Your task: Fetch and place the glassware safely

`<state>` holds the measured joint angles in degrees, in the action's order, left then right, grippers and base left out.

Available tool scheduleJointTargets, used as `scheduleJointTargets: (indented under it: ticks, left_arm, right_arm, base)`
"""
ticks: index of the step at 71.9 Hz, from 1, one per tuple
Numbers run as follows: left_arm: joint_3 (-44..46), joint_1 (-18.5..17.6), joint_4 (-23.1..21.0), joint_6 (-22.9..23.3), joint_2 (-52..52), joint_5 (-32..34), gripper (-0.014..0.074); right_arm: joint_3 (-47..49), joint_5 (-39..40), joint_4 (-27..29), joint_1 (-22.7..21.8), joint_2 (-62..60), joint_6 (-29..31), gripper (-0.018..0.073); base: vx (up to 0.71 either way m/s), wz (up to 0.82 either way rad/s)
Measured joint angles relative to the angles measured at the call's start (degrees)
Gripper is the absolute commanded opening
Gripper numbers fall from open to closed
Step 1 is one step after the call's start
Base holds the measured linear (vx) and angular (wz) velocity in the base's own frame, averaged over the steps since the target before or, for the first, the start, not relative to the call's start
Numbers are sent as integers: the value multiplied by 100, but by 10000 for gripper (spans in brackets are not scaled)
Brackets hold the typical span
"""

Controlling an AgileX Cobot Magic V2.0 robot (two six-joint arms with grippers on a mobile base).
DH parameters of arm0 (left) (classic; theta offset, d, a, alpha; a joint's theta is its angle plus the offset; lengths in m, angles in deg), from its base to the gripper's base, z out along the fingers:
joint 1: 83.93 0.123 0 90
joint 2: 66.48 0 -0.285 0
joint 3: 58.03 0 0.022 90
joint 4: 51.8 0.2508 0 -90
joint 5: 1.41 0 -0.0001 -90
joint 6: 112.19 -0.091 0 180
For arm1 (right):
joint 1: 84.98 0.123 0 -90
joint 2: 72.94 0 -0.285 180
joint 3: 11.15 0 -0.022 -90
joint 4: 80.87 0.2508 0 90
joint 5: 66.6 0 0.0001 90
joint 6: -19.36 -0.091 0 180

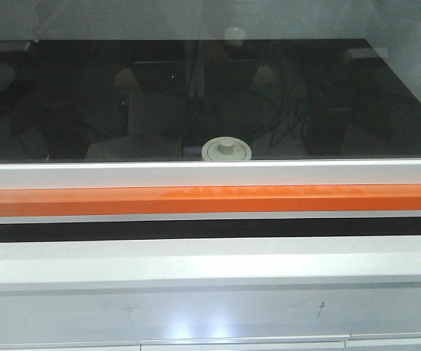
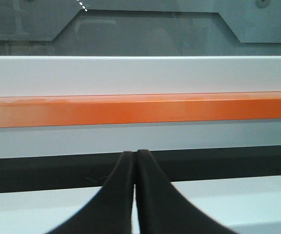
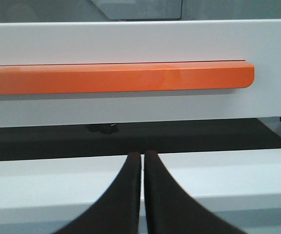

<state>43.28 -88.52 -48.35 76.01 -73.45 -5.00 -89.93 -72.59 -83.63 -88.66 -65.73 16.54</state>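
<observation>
Jar [image 1: 226, 150] sits at centre frame, seemingly behind the dark glass pane [image 1: 86, 88], just above the orange bar [image 1: 210, 199]. Left gripper [image 2: 134, 152] and right gripper [image 3: 142, 153] are both pinched closed and empty, facing the bar. Jar lies beyond it; nearer arm unclear.

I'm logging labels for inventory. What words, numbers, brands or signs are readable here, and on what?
None: no text is readable in any view.
The jar lid is plain, and the orange bar carries no lettering.
Faint dark marks on the white panel below look like scratches, not letters.
</observation>
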Motion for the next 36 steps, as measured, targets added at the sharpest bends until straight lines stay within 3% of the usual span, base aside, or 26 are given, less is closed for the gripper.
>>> scheduleJointTargets:
  ticks: [36]
  left_arm:
    - [0,0,0,0,0,0,-7]
  right_arm:
    - [0,0,0,0,0,0,-8]
  base:
    - [0,0]
